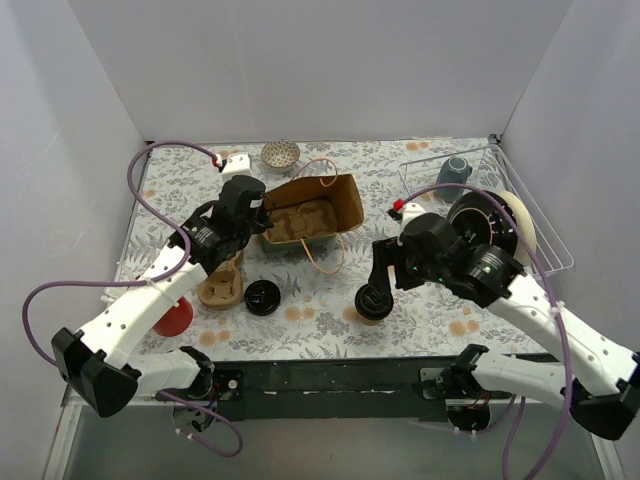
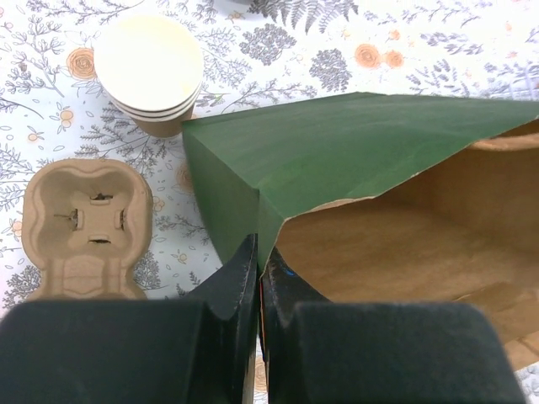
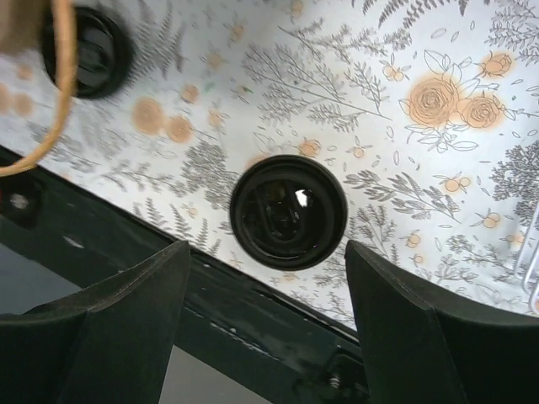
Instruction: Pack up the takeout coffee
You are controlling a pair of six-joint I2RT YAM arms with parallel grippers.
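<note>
The takeout coffee (image 1: pixel 372 304) stands upright near the table's front edge, and its black sip lid (image 3: pixel 288 212) faces my right wrist camera. My right gripper (image 1: pixel 378 284) hovers just over it. My right gripper (image 3: pixel 268 252) is open, its fingers spread wider than the lid and touching nothing. The green paper bag (image 1: pixel 312 215) stands in the middle with its brown mouth open upward. My left gripper (image 2: pixel 258 263) is shut on the rim of the green paper bag (image 2: pixel 337 151); this left gripper (image 1: pixel 246 212) is at the bag's left end.
A spare black lid (image 1: pixel 262 297) and a pulp cup carrier (image 1: pixel 220 291) lie left of the coffee. Stacked paper cups (image 2: pixel 152 71) stand by the carrier (image 2: pixel 88 223). A wire rack (image 1: pixel 535 225) at the right holds a grey-blue mug (image 1: pixel 457 170) and a plate. A bowl (image 1: pixel 280 153) sits at the back, a red object (image 1: pixel 176 318) at front left.
</note>
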